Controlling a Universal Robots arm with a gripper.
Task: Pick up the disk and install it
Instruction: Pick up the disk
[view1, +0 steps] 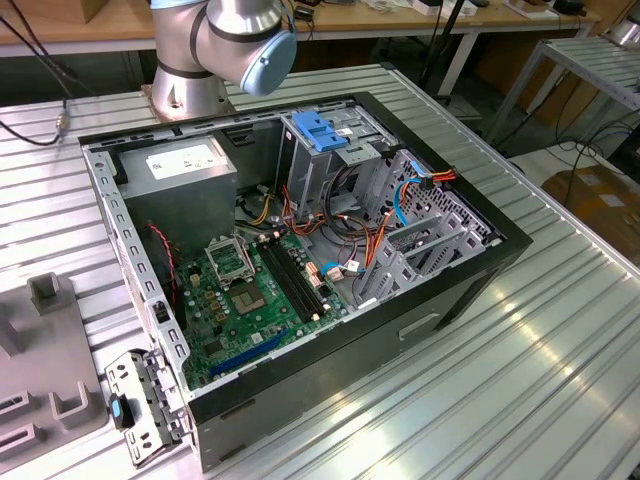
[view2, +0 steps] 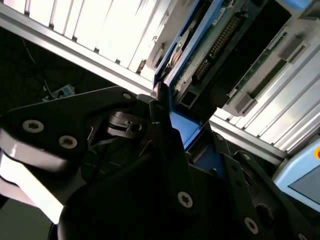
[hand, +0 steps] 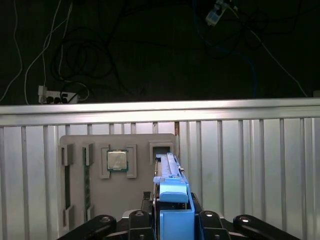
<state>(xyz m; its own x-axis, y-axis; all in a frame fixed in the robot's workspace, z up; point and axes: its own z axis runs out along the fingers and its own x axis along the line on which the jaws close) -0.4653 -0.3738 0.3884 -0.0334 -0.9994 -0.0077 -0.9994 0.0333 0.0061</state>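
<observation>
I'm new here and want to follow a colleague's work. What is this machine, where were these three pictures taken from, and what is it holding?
It is a robot arm standing on a ribbed metal table. The exterior view looks on from off the arm. It shows an open computer case lying on the table, with a grey parts tray at that view's left. Both wrist views come from cameras riding on the arm. In them, the black gripper is closed on the disk, a hard drive with blue side rails, held on edge at the tray. A processor chip lies in the tray nearby.
</observation>
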